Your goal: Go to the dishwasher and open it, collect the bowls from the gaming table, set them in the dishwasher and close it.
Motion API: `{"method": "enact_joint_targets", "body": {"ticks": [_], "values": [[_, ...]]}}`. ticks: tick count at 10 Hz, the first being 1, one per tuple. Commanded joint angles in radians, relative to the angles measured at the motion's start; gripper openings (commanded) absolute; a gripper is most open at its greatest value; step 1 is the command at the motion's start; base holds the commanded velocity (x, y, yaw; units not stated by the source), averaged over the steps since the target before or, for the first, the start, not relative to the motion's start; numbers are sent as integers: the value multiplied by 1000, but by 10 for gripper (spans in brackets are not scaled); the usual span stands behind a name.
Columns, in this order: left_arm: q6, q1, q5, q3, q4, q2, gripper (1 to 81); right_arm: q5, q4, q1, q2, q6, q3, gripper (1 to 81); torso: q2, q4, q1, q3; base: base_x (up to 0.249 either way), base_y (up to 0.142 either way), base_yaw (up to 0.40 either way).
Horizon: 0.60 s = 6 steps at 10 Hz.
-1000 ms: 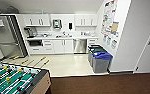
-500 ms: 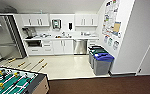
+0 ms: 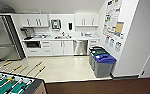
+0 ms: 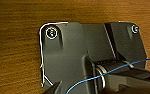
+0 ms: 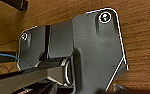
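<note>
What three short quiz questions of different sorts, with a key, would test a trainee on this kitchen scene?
1. True or false: the dishwasher door is open.
2. Multiple choice: the lid of the bin nearest the camera is A) red, B) blue, C) yellow.
3. Fill in: the table-football table shows in the head view's lower ____ corner.

Key: 1 false, the steel front sits closed under the counter. 2 B. 3 left.
</note>
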Motion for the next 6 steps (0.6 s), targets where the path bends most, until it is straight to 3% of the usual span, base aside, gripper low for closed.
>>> {"method": "enact_joint_targets", "body": {"ticks": [1, 6], "values": [[1, -48, 55, 5, -10, -17, 811, -48, 4, 41, -13, -2, 6, 811, 0, 0, 0, 0, 189, 0, 0], [-1, -48, 55, 5, -10, -17, 811, -51, 7, 46, -13, -2, 0, 811, 0, 0, 0, 0, 189, 0, 0]]}}
